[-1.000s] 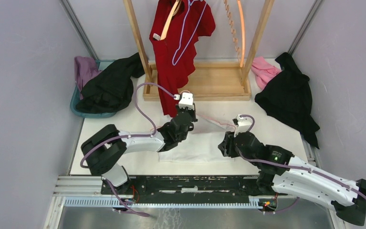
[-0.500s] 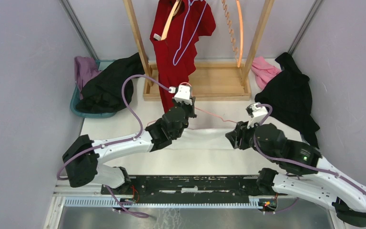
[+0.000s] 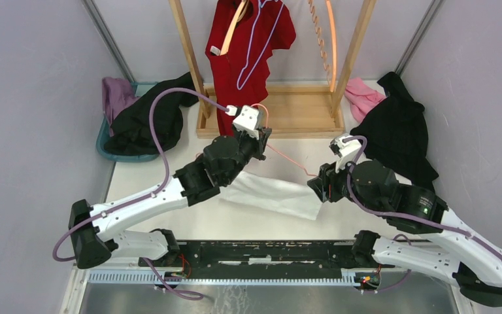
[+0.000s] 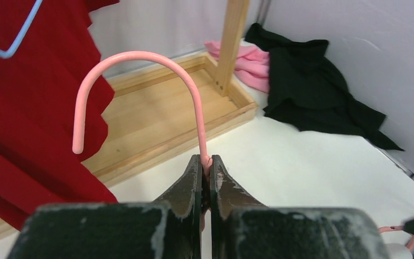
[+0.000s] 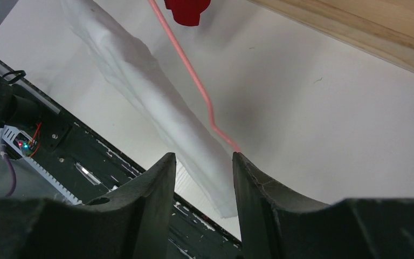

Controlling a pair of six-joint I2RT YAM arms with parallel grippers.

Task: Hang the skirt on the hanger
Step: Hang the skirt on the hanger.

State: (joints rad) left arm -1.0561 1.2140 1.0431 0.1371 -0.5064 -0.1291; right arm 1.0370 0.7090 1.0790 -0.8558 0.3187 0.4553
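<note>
A thin pink wire hanger [image 4: 140, 54] is pinched at the neck below its hook by my left gripper [image 4: 205, 162], which is shut on it. The top view puts that gripper [image 3: 261, 139] just in front of the wooden rack's base. The white skirt [image 3: 271, 191] hangs from the hanger [image 3: 287, 160] above the table, sloping down to the right. My right gripper [image 3: 318, 186] is at the skirt's lower right end. Its jaws [image 5: 204, 156] stand apart; the skirt [image 5: 156, 102] shows through the gap and the hanger wire [image 5: 188, 67] ends at the right fingertip.
A wooden rack [image 3: 294, 111] at the back holds a red garment [image 3: 245, 52] on another hanger. A teal basket [image 3: 104, 147] with black and purple clothes stands at the left. A black garment [image 3: 395, 134] and pink cloth [image 3: 364, 95] lie on the right. A black rail [image 3: 255, 252] runs along the near edge.
Both arms rose. The left gripper carried the hanger up toward the rack, and the skirt came off the table and now hangs slanted.
</note>
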